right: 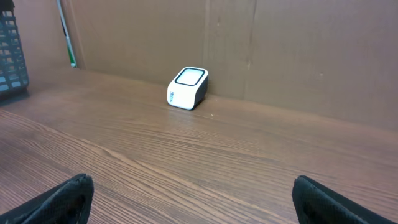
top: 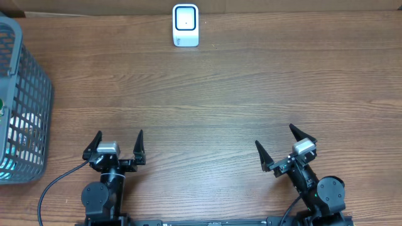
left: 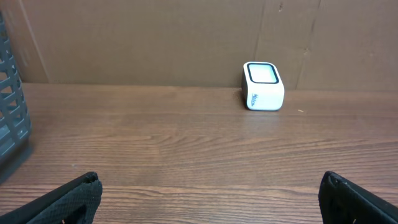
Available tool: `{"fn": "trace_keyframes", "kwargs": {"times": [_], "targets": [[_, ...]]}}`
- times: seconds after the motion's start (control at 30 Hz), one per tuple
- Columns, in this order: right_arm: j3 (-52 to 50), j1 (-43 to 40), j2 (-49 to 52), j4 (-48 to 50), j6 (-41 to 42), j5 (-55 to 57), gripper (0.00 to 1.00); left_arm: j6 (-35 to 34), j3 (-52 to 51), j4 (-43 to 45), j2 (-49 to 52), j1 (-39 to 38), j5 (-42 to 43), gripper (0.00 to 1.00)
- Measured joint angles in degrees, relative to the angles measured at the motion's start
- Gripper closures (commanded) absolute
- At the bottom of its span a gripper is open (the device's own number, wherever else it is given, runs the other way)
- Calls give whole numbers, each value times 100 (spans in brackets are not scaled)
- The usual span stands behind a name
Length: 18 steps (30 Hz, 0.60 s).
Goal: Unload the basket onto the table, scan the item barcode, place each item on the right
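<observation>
Both arms are parked: the left end effector (top: 119,141) has its jaws spread wide with nothing between them, and the right end effector (top: 274,135) is the same, wide and empty. Both sit at the edge of the desk (top: 207,94) opposite the scanner (top: 186,25), well apart from it, one off to each side of its line. The scanner stands alone against the cardboard back wall, window up, with only bare wood in front of it. Well off to the scanner's left in the overhead view is a grey mesh basket (top: 32,103). The only candidate for the item (top: 20,135) is some pale and teal stuff showing through the mesh, and I can't tell what it is or where any barcode sits. So I'd say basically zero progress: nothing picked, nothing shown to the scanner. The reach into the basket, the grab, the carry and the scan are all left to do.
</observation>
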Motion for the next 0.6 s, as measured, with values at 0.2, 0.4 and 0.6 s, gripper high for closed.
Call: {"fn": "trace_keyframes", "kwargs": {"times": [0.2, 0.4, 0.6], "targets": [[-109, -284, -11, 337, -2, 17, 0, 0, 0, 0, 0, -2, -2, 0], [-118, -289, -11, 341, 0, 17, 0, 0, 0, 0, 0, -2, -2, 0], [-118, -289, -11, 341, -4, 17, 0, 2, 0, 0, 0, -2, -2, 0]]}}
